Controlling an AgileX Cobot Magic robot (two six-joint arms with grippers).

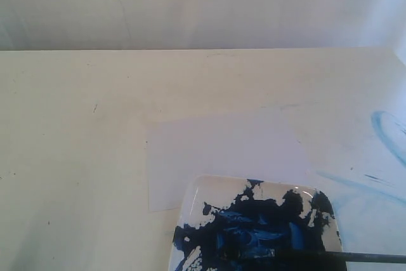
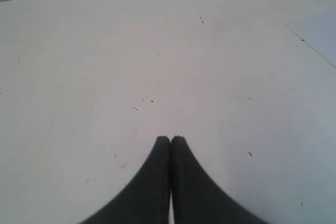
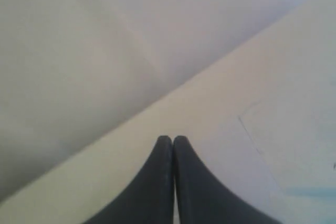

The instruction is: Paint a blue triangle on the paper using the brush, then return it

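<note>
One white dish (image 1: 195,192) (smeared dark blue) bears the brush (image 1: 342,257).

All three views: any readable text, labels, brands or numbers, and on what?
None readable.
The paper is blank, the dish carries only blue paint, the brush handle shows no marking, and the table has only pale blue smears.
The left gripper and right gripper are plain black.

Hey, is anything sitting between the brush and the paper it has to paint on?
Nothing visible. The brush lies across the paint dish, and the paper starts right behind that dish, which covers part of its near edge. The rest of the sheet is bare.
</note>
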